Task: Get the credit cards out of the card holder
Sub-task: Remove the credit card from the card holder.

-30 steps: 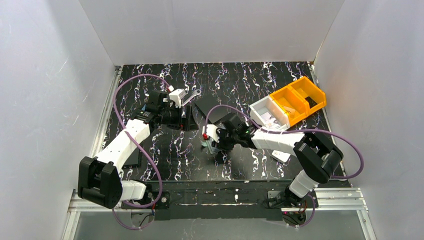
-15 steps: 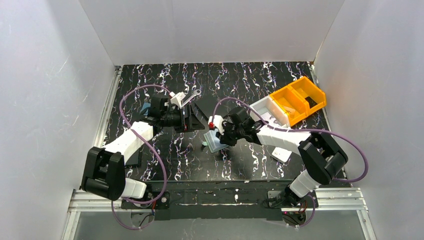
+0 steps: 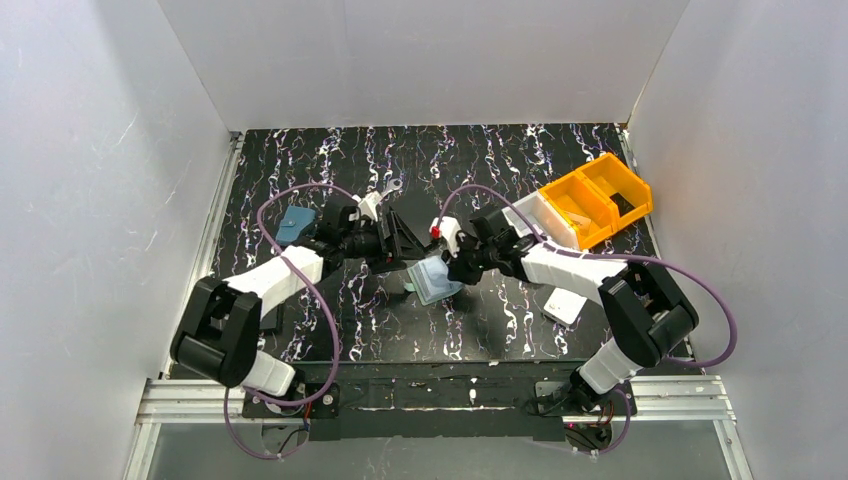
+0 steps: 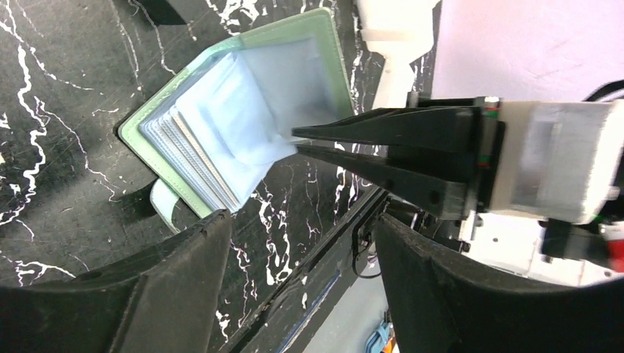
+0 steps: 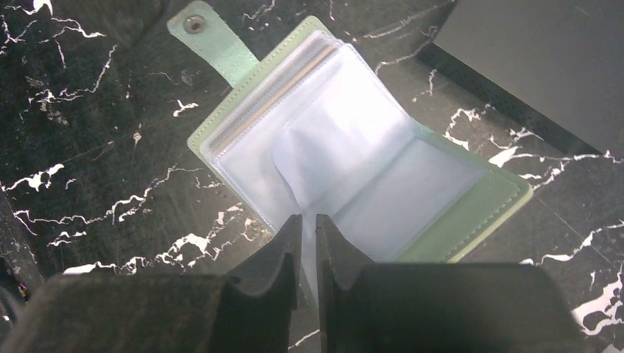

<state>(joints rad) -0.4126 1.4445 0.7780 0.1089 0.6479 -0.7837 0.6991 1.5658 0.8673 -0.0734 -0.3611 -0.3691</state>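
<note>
Fingers, right gripper: almost pressed together. I see them pinching one clear sleeve leaf of the card holder by its free edge, and that leaf is lifted off the rest of the stack.
Fingers, left gripper: spread wide with nothing between them, aimed at the holder and not touching it.
Card holder: lying open on the black marbled table, about mid-table between my two arms. Its mint cover faces down, and the snap tab points away from the right gripper.
Credit cards: inside the stack of sleeves. I make out only a tan edge through the plastic and cannot tell how many there are.
Black square plate: just beside the holder's far corner; I cannot tell whether they touch.
Blue pouch: on the table just left of my left arm's wrist, apart from the holder.
Yellow bins and white box: side by side at the far right of the table.
</note>
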